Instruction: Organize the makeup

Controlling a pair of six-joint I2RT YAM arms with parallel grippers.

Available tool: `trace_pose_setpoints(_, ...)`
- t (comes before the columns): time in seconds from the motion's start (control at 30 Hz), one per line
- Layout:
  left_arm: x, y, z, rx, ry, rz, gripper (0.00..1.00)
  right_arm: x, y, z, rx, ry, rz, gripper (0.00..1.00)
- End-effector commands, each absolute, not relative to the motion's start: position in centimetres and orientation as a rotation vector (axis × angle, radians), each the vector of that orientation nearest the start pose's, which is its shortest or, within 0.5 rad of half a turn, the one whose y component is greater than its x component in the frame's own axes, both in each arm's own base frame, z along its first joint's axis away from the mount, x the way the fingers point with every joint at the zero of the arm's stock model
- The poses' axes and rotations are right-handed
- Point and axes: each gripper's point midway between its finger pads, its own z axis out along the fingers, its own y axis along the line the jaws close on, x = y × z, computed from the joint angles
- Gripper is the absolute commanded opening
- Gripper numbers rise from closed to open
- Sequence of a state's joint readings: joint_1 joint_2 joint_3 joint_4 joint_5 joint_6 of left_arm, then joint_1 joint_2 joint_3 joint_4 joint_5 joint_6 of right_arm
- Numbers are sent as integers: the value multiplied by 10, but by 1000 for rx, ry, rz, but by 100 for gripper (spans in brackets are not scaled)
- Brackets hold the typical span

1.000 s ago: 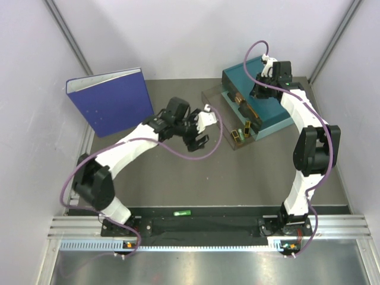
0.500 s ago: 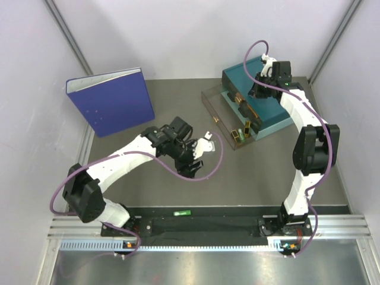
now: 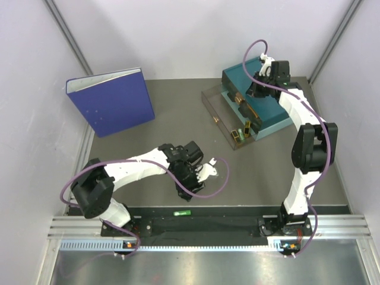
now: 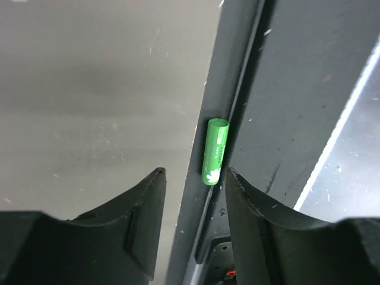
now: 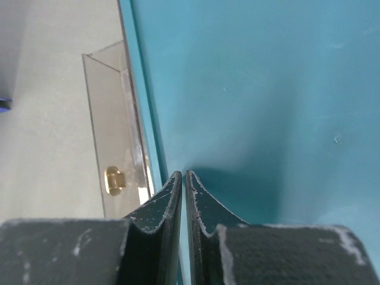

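- Partly done: gold-and-black cases [image 3: 237,135] in teal drawer box [image 3: 270,113].
- Well apart from box: green capsule [image 4: 215,151], under half-parted, empty left gripper [image 4: 193,173].
- Above box: right gripper [image 5: 181,175], closed, empty.

Two white-and-black arms with purple cables
Left arm [image 3: 133,168] and right arm [image 3: 301,178] look the same: smooth white tube links, chunky rounded black housings at shoulder, elbow and wrist; each sits on a small black base, left base [image 3: 117,227], right base [image 3: 290,227], tiny orange and green spots on the board just under each; thin purple cable per arm, left cable [image 3: 221,178], right cable [image 3: 252,52], running loose in wide loops along the links; white moulded part at the left wrist head; left fingers [image 4: 139,222] matte black, curved inner edges, clean; right fingers [image 5: 159,217] black, worn, white scuffs and specks along the edges
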State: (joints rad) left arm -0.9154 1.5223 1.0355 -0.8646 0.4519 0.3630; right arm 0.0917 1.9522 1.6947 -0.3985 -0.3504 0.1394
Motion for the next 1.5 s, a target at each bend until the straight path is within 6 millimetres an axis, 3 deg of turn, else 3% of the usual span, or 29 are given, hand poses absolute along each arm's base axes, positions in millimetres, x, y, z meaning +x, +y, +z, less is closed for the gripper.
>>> trace_pose_setpoints(0.0, 118, -249, 68, 1670, 2418, -582, 50, 463, 114, 60, -79, 2658, 507, 8)
trace_pose_setpoints(0.27, 102, -246, 58, 1591, 2560, -528, 51, 466, 119, 59, -84, 2662, 533, 7)
trace_pose_setpoints(0.47, 85, -266, 68, 1562, 2543, -677, 54, 466, 120, 62, -85, 2655, 539, 8)
trace_pose_setpoints(0.57, 82, -262, 68, 1585, 2599, -642, 54, 467, 120, 63, -86, 2653, 541, 8)
trace_pose_setpoints(0.73, 75, -260, 80, 1486, 2742, -624, 54, 466, 120, 64, -84, 2652, 542, 8)
trace_pose_setpoints(0.87, 64, -264, 103, 1289, 2779, -724, 55, 465, 121, 62, -86, 2656, 546, 8)
trace_pose_setpoints(0.97, 54, -251, 103, 1162, 2816, -717, 55, 464, 122, 63, -89, 2655, 547, 8)
trace_pose_setpoints(1.1, 39, -208, 79, 1107, 2931, -546, 55, 466, 124, 64, -91, 2650, 552, 8)
trace_pose_setpoints(1.17, 39, -197, 78, 1105, 2933, -483, 55, 465, 123, 65, -92, 2651, 551, 9)
trace_pose_setpoints(1.47, 38, -187, 84, 1113, 2814, -402, 56, 465, 126, 71, -125, 2636, 515, 9)
